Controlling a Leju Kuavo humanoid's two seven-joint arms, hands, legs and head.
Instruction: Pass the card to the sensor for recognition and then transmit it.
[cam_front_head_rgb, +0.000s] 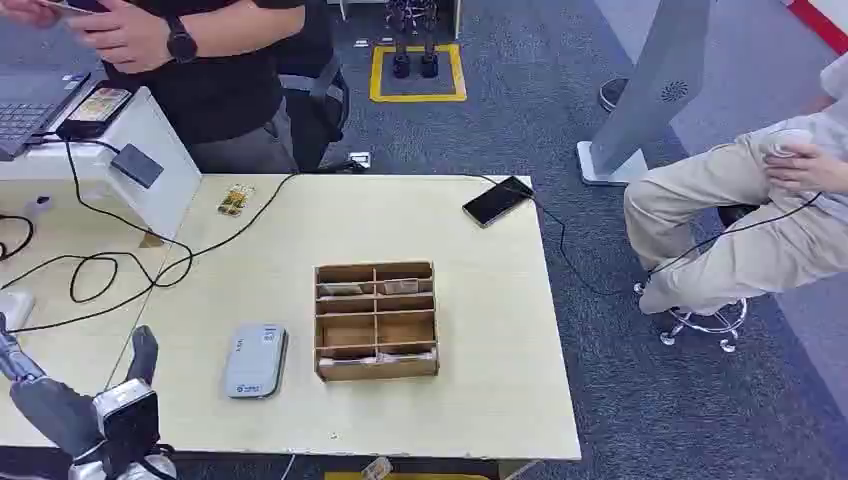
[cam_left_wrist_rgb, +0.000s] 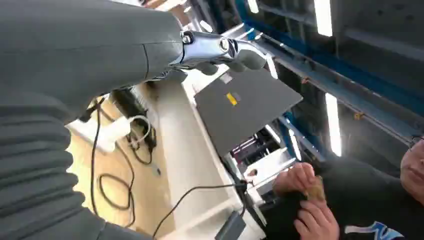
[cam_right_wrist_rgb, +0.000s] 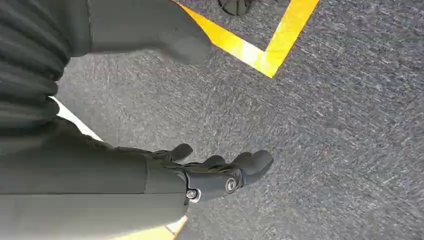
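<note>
A person behind the table holds a small brownish card (cam_left_wrist_rgb: 315, 190) in both hands; the same hands and the card (cam_front_head_rgb: 66, 7) are at the far left corner of the head view. A flat grey sensor pad (cam_front_head_rgb: 255, 360) lies on the table's near left. My left hand (cam_front_head_rgb: 88, 408) hovers at the near left corner, fingers apart and holding nothing; its fingertips (cam_left_wrist_rgb: 227, 54) point towards the person. My right hand (cam_right_wrist_rgb: 220, 175) hangs over grey carpet, fingers loosely spread and empty.
A cardboard organiser (cam_front_head_rgb: 376, 320) with cards in its compartments stands mid-table. Another card (cam_front_head_rgb: 234, 200) and a cabled phone (cam_front_head_rgb: 497, 201) lie at the far edge. A laptop (cam_front_head_rgb: 30, 105), white stand (cam_front_head_rgb: 150, 130) and cables occupy the left. A seated person (cam_front_head_rgb: 740, 220) is at right.
</note>
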